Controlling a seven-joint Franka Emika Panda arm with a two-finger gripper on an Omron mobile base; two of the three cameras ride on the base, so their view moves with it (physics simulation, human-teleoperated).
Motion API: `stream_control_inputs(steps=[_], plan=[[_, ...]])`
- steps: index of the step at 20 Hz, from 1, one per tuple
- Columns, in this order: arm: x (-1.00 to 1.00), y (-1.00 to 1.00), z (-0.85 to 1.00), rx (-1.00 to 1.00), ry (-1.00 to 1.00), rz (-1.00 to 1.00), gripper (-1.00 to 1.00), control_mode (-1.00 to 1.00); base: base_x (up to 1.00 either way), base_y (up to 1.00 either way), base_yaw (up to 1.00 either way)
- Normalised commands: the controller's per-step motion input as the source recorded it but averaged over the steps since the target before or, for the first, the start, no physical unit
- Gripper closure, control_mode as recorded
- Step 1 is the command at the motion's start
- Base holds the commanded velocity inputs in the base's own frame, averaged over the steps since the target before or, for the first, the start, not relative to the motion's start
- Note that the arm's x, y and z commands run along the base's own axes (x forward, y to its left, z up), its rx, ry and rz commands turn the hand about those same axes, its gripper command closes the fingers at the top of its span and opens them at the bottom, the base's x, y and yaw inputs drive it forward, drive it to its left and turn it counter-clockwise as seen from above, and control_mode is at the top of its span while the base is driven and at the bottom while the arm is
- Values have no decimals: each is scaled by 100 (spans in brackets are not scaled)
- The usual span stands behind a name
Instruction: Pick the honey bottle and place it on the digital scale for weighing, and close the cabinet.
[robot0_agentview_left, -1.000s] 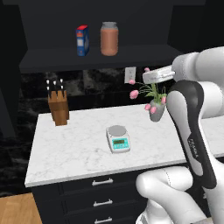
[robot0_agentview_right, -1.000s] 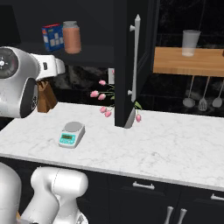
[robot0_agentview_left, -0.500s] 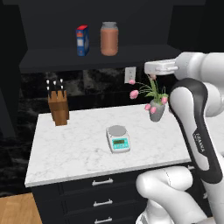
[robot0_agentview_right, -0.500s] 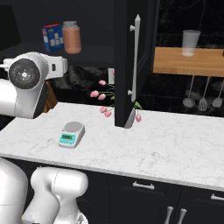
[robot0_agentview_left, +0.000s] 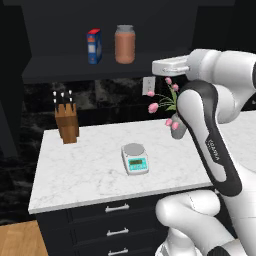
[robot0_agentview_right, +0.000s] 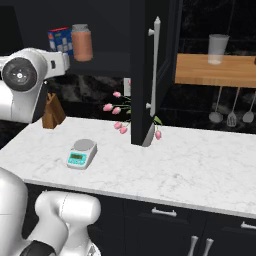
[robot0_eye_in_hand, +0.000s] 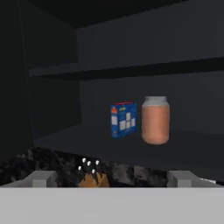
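Hand view showed the smooth cylindrical honey bottle (robot0_eye_in_hand: 155, 120) upright on the dark cabinet (robot0_eye_in_hand: 52, 87) shelf beside a box (robot0_eye_in_hand: 123, 119); the gripper (robot0_eye_in_hand: 112, 178), fingers spread, had risen toward it.

The honey bottle (robot0_agentview_left: 125, 44), a reddish-brown jar with a grey lid, stands upright on the shelf inside the dark cabinet (robot0_agentview_right: 150, 70), whose door with its long silver bar handle hangs open. The digital scale (robot0_agentview_left: 135, 158), white with a teal panel, sits bare on the counter (robot0_agentview_left: 90, 170) below.
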Motion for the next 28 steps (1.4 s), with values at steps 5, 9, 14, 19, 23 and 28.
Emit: stream_control_inputs(steps=[5,9,14,19,23,28], plan=[[22,15,32,-14,11,0,-100,-100,0,0,0],[25,0,1,-4,0,0,-100,-100,0,0,0],[18,-8,0,-1,-8,0,-100,-100,0,0,0],[13,-11,0,0,-24,0,-100,-100,0,0,0],[43,-10,0,0,-2,0,-100,-100,0,0,0],[49,-12,0,0,6,0,-100,-100,0,0,0]])
